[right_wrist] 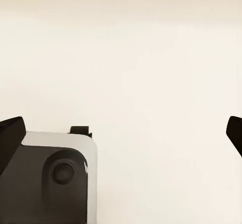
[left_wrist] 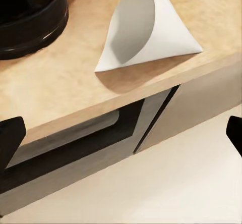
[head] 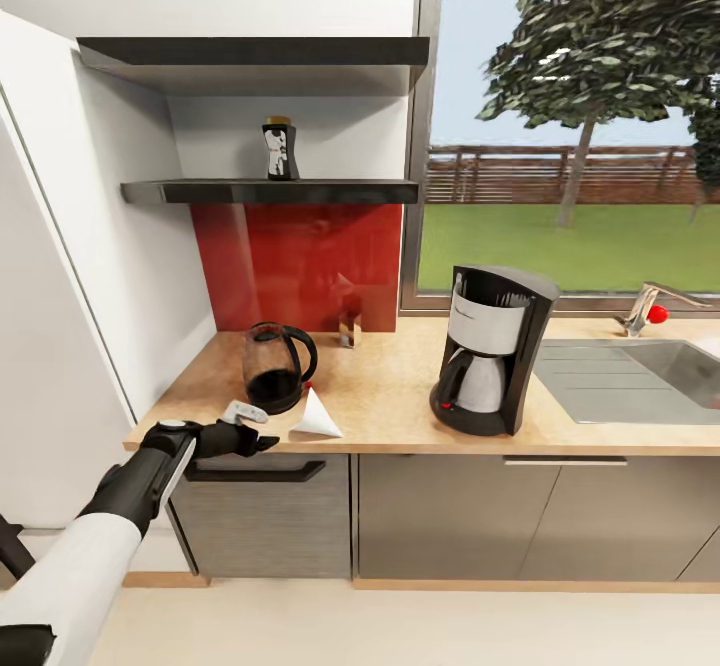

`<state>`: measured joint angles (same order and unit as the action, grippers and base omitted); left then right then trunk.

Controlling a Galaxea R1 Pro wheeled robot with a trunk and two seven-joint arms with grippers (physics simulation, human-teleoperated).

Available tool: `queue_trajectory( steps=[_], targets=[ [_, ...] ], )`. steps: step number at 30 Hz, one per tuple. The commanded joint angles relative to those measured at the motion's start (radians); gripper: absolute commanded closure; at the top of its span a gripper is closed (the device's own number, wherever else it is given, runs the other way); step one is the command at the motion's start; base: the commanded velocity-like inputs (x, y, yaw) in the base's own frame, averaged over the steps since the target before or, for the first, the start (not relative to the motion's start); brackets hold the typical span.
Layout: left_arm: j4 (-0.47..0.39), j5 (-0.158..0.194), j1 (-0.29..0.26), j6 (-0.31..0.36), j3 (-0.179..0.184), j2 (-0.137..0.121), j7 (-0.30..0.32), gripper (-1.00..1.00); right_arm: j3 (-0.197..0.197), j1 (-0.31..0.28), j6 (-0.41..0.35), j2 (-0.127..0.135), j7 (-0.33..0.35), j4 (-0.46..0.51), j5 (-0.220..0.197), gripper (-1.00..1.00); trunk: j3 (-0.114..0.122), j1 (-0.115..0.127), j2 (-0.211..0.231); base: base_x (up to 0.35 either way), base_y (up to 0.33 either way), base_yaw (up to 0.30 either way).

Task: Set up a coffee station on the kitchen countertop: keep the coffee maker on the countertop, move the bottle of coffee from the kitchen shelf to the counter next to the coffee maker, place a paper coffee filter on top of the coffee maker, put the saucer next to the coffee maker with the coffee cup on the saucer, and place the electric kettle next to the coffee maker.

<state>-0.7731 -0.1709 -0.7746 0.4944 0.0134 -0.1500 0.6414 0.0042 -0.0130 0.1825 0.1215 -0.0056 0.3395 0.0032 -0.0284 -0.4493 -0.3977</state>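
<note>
The black coffee maker (head: 490, 351) stands on the wood-grain kitchen countertop (head: 400, 401). To its left are the dark electric kettle (head: 275, 366) and the white paper coffee filter (head: 317, 416), which lies near the front edge. The bottle of coffee (head: 279, 149) stands on the thin black kitchen shelf (head: 200, 191). My left gripper (head: 260, 429) hovers open at the counter's front edge, just left of the filter (left_wrist: 151, 32), with the kettle base (left_wrist: 30, 17) beyond; its fingertips (left_wrist: 10, 138) are spread wide. My right gripper (right_wrist: 121, 133) is open over pale floor. The saucer and coffee cup are out of view.
A small shaker (head: 349, 324) stands against the red backsplash. A steel sink (head: 640, 376) and faucet (head: 645, 308) sit right of the coffee maker. A thicker black board (head: 250, 54) hangs above the shelf. A dark drawer handle (left_wrist: 75, 143) runs under the counter edge.
</note>
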Motion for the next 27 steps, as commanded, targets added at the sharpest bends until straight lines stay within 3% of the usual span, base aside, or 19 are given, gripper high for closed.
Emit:
queue_trajectory(
  steps=[1, 27],
  targets=[
    [-0.002, -0.009, -0.001, 0.003, 0.001, 0.000, 0.005, -1.00, 0.000, -0.001, 0.003, 0.000, -0.001, -0.001, 0.000, -1.00, -0.002, -0.001, -0.002, 0.000, 0.000, 0.000],
    [-0.001, -0.013, 0.001, 0.000, 0.002, 0.008, 0.014, -1.00, 0.000, -0.001, 0.003, 0.001, -0.001, -0.001, 0.001, -1.00, -0.002, -0.001, -0.002, 0.118, -0.030, 0.000]
  ],
)
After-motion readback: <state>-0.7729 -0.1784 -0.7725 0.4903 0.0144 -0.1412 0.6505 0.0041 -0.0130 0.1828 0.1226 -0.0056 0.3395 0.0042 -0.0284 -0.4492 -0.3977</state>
